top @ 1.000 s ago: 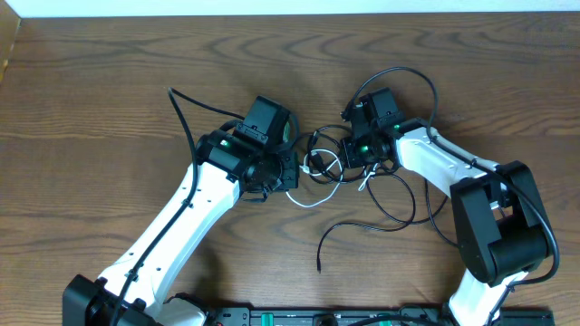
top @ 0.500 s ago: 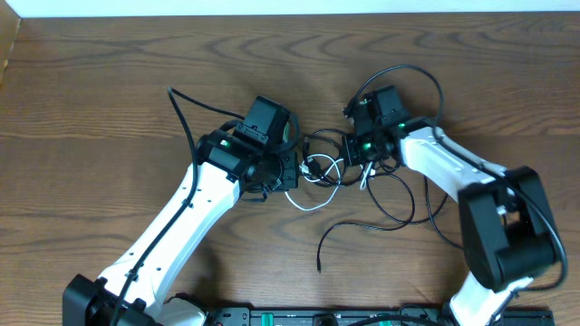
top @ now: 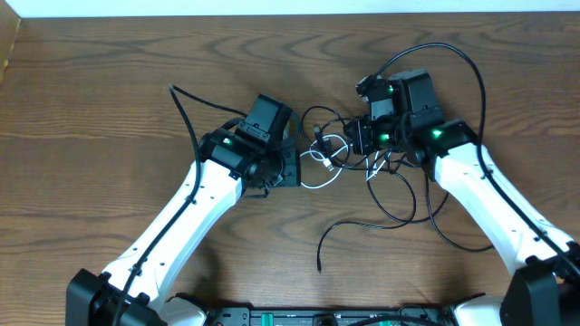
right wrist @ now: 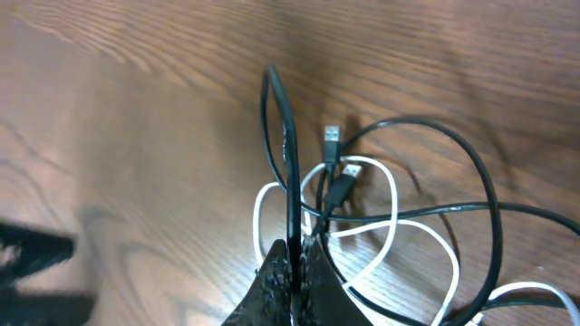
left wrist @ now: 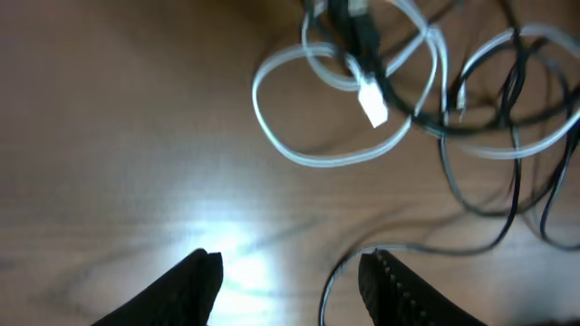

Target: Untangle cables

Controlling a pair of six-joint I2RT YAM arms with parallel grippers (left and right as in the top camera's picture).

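Brown wood-grain desk (top: 109,81), seen from overhead: the tangle of thin black and white cables (top: 337,152) lies between my two arms. The left tool (top: 288,168) is just beside its white loop and the right tool (top: 362,139) is at its right edge. Loose black loops trail toward the desk's near side (I can't trace every end).

On the left wrist view, the left tool (left wrist: 290,281) is spread apart and holds nothing, short of the thin white cable (left wrist: 308,158) and its white plug (left wrist: 372,107).

On the right wrist view, the right tool (right wrist: 292,276) is pressed together on one thin black cable (right wrist: 288,163).

My worry is that pulling this strand with nothing pinning the rest would drag the whole knot along. It could also cinch the knot around the two metal-tipped black plugs (right wrist: 343,186), which could snag in the white loop.

I count two tools, one white cable, at least two black ones and three plugs.
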